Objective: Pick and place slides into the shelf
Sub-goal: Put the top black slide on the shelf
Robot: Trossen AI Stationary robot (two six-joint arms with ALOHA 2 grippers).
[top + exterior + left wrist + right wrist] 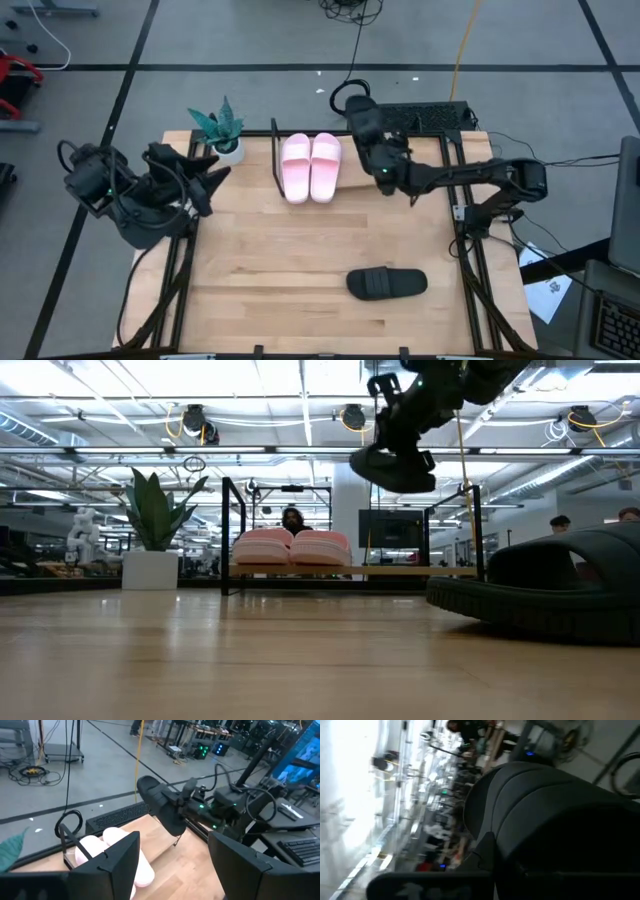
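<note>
The right gripper [372,135], above centre in the high view, is clamped on a black rubber slide sandal [362,118], holding it in the air over the right half of the low wooden shelf with black wire end frames [275,160]. Two pale pink slides [310,165] sit side by side on the shelf's left half, and a second black slide [386,283] lies on the wooden tabletop [280,270] at lower right. The left gripper [205,180] waits at the table's left edge beside a small potted plant [222,130], its fingers spread and empty.

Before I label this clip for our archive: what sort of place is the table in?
Most likely a large robotics lab or workshop hall: exposed ceiling trusses with lamps, workbenches with monitors beyond the table, and cables trailing over a taped concrete floor.
</note>
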